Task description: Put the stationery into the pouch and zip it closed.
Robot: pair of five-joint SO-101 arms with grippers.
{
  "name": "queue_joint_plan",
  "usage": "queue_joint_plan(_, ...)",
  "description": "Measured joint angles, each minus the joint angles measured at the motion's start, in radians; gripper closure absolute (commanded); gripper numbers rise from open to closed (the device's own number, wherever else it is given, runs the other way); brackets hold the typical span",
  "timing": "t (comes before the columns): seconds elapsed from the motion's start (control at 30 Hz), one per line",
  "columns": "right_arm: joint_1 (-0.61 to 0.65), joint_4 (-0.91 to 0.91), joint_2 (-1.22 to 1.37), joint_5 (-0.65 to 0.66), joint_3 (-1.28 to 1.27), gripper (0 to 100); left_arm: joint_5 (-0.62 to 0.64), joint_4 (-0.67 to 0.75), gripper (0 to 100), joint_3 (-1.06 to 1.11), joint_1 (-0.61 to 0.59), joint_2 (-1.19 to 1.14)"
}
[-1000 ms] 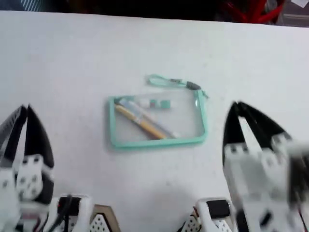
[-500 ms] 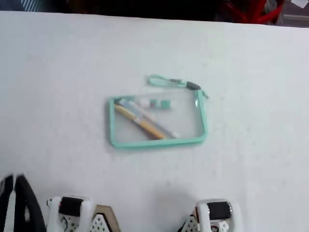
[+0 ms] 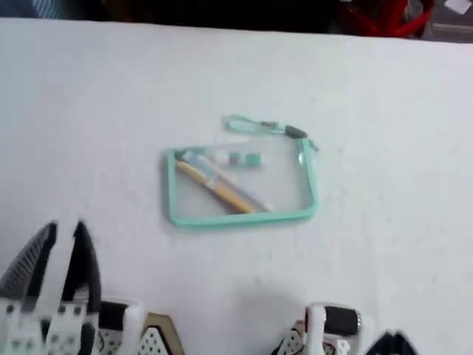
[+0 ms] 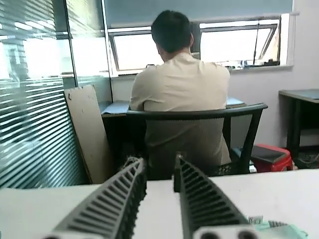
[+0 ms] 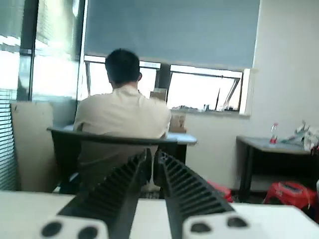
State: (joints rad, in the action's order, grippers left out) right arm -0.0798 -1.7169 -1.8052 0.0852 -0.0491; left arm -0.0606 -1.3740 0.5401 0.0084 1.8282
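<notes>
Pouch: clear, mint-green trim, lying flat at the middle of the white table. Its long axis runs side to side across the high view, with the right end sitting slightly farther from the arms. A mint strap leaves the far right corner and trails back to the left along the far edge. Whether the zip is closed cannot be told.

Inside the pouch, a yellow pencil lies on the diagonal, from far left to near right. Small pale pieces sit along the far edge.

Left gripper: at the near left of the table, well apart from the pouch, tips pointing toward the far side. The fingers hold a narrow gap with nothing between them. Its wrist view shows the same parted tips.

Right gripper: tips almost together, only a thin dark line between them, holding nothing.

Room beyond the table: windows, a dark roller blind, slatted blinds at the side, a black chair, a cardboard sheet leaning upright, a red stool and a side desk.
</notes>
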Motion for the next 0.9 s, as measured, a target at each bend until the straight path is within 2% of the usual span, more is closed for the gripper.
queue_joint_plan(0.13,0.092,0.087,0.0,-0.005,-0.282,97.7,0.0,0.155,97,0.282,0.0,0.0)
queue_joint_plan(0.3,0.204,0.299,0.002,-0.005,-0.703,97.7,-0.008,0.394,96,0.66,0.002,-0.002)
queue_joint_plan(0.47,0.227,0.583,0.003,-0.005,-1.119,97.7,-0.149,0.611,96,0.967,0.002,-0.015)
queue_joint_plan(0.6,0.232,0.747,0.014,-0.009,-1.366,97.7,-0.253,0.655,96,1.115,0.0,-0.017)
queue_joint_plan(0.73,0.232,0.83,0.014,-0.014,-1.501,97.7,-0.269,0.651,96,1.152,0.002,-0.014)
queue_joint_plan(0.9,0.232,0.847,0.015,-0.014,-1.622,98.0,-0.27,0.512,96,1.155,-0.035,-0.014)
